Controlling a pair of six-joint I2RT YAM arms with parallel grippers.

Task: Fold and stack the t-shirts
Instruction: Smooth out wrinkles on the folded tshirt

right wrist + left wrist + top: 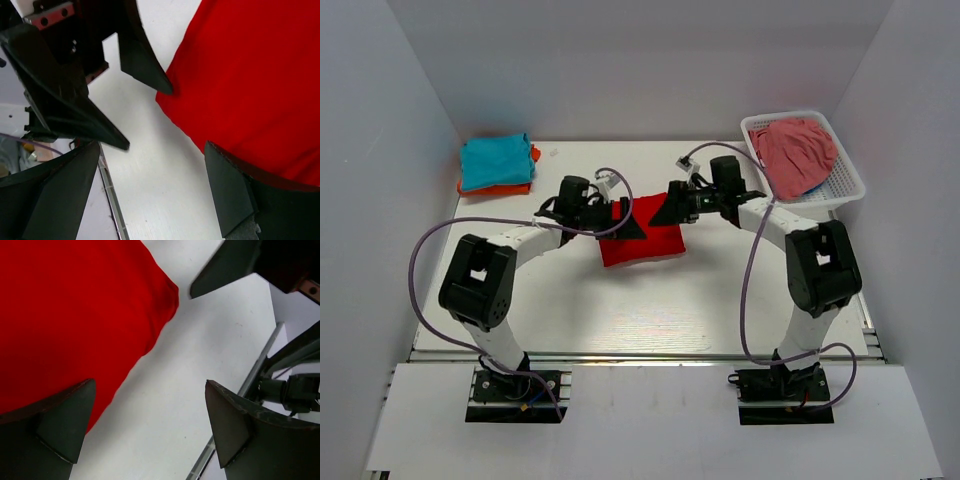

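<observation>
Two hands meet over one bright red folded cloth t-shirt (642, 240), which lies flat at the middle of the white tabletop (650, 310) in the top view. The left hand (623, 216) hangs over the shirt's upper left part and the right hand (676, 206) over its upper right corner. Both have their jaws spread wide with nothing between them. In the far left corner sits one stack of two folded shirts, a teal t-shirt (495, 160) on an orange t-shirt (496, 188), well apart from both hands. At the far right, one white plastic basket (845, 185) holds one crumpled dusty pink cloth (795, 155).

From the left wrist, the red shirt fills the upper left, with one rounded corner pointing right. One finger (65, 425) stands over the cloth's edge and the other over bare tabletop.

From the right wrist, the red shirt fills the upper right. One finger (235, 195) stands before the cloth, the other beside it over bare tabletop. Both dark fingers of the left hand show at the upper left. One tip reaches the shirt's edge, though I cannot tell whether it touches.
</observation>
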